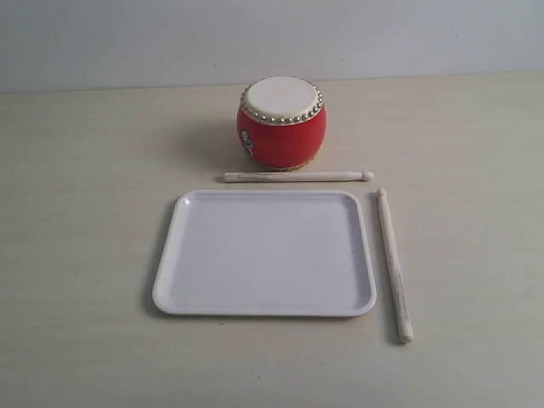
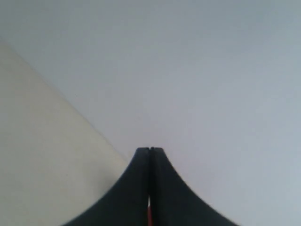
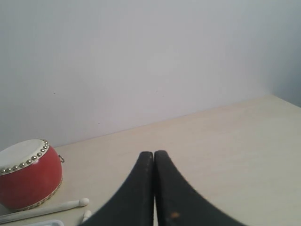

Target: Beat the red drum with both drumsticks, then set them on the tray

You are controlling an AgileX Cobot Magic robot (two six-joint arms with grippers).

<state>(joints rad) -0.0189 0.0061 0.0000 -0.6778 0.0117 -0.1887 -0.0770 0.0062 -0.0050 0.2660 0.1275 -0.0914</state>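
The red drum [image 1: 281, 124] with its cream skin and gold studs stands upright at the back middle of the table. One drumstick [image 1: 297, 177] lies crosswise between the drum and the white tray [image 1: 265, 253]. The other drumstick [image 1: 393, 264] lies lengthwise along the tray's right side. Neither arm shows in the exterior view. My left gripper [image 2: 149, 149] is shut and empty, facing the wall. My right gripper [image 3: 154, 153] is shut and empty; the drum [image 3: 28, 174] and both stick tips [image 3: 70, 204] sit off to its side.
The pale wooden table [image 1: 85, 212] runs back to a plain grey-white wall [image 1: 127, 34]. The tray holds nothing. A table edge meets the wall in the left wrist view.
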